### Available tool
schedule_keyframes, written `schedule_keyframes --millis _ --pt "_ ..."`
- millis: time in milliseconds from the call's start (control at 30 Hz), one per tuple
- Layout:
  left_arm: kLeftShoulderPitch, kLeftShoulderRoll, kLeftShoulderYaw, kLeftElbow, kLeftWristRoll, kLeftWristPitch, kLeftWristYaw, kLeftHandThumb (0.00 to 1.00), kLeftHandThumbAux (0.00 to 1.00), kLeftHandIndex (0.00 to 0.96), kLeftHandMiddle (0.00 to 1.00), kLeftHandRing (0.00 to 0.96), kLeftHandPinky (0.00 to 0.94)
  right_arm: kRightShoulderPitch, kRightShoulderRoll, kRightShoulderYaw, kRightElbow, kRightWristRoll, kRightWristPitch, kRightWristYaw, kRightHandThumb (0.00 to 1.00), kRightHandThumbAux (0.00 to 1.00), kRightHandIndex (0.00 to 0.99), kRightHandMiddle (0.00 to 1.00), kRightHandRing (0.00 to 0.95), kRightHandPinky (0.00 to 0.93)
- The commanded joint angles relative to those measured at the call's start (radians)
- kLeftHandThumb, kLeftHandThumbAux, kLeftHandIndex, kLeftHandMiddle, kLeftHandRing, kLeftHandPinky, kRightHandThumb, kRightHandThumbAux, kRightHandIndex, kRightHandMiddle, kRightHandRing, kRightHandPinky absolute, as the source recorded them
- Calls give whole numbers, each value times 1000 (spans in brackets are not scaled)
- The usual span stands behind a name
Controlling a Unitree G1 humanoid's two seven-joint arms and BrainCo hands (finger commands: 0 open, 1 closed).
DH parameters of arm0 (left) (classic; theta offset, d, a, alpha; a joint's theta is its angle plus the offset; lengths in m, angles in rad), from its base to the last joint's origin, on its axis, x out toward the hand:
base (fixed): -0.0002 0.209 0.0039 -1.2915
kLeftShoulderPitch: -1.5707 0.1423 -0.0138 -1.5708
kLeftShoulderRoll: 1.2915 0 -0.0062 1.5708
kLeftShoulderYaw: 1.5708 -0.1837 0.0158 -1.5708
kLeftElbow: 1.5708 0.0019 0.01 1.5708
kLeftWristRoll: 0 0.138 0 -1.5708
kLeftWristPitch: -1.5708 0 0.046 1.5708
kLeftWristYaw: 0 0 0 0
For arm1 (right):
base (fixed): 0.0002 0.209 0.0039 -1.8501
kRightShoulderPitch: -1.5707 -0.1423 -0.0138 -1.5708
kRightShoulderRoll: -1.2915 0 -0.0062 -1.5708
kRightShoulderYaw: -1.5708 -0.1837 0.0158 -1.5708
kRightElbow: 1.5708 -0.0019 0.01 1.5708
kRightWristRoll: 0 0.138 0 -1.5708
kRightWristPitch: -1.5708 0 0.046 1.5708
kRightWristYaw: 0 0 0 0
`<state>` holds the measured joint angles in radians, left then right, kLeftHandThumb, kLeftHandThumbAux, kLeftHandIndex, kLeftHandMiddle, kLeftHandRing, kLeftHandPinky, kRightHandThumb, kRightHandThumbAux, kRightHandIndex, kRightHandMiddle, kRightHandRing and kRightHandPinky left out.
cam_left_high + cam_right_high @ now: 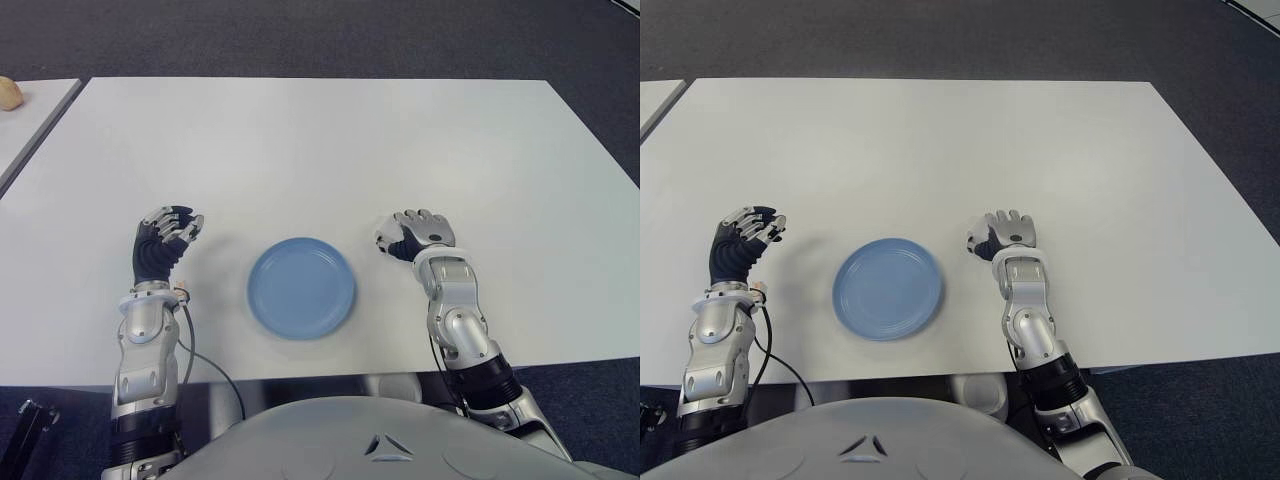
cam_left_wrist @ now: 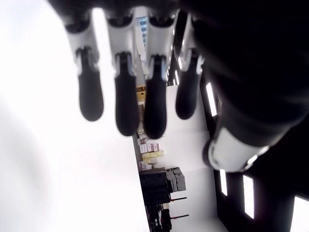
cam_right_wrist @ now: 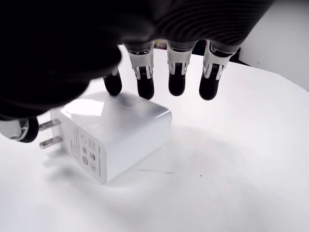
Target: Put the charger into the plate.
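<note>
White bench (image 1: 320,150) surface fills most of the left eye view, with dark carpet beyond its far edge; you will find a blue plate (image 1: 301,287) lying near the front edge, between the two arms, and holding nothing. Locate the left hand (image 1: 166,232) to the left of the plate and apart from it, raised with its fingers curled and nothing visible between them. Locate the right hand (image 1: 412,236) just to the right of the plate, palm down over the bench; a small white patch at its left side is the only part of the charger visible from here. A second white surface with a pale rounded object (image 1: 8,93) shows at the far left corner. In the right eye view you see the same layout: plate (image 1: 887,287) central, right hand (image 1: 1002,233) to its right and not touching it. In the left wrist view, note four dark fingertips (image 2: 127,99) hanging side by side with the thumb opposite, enclosing nothing; a room interior shows behind. In the right wrist view, confirm that the white charger (image 3: 116,135) lies on the bench with its two metal prongs (image 3: 49,133) pointing sideways. The fingers (image 3: 145,79) are spread above its far edge, one fingertip touching or nearly touching its top, the thumb near the prongs; the hand has not closed on it.
</note>
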<state>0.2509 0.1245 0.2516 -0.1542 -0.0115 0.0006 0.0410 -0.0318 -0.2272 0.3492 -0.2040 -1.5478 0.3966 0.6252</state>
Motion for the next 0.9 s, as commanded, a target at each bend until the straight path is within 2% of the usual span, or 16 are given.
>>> schedule_keyframes --millis 33,267,567,900 --pt "7 3 -5 -1 -4 15 -12 706 720 426 509 506 487 90 31 -13 -78 45 31 -99 601 196 0 0 0 0" --pt "7 9 -7 2 4 19 -13 706 721 426 505 504 485 172 83 -50 -170 128 46 -258 624 197 0 0 0 0" --pt "4 12 -6 11 4 14 -14 706 721 425 496 498 482 261 105 -93 -285 241 27 -345 650 205 0 0 0 0" --pt "0 15 -4 32 -4 -7 -20 706 721 425 490 494 481 291 103 -117 -329 302 23 -379 626 198 0 0 0 0"
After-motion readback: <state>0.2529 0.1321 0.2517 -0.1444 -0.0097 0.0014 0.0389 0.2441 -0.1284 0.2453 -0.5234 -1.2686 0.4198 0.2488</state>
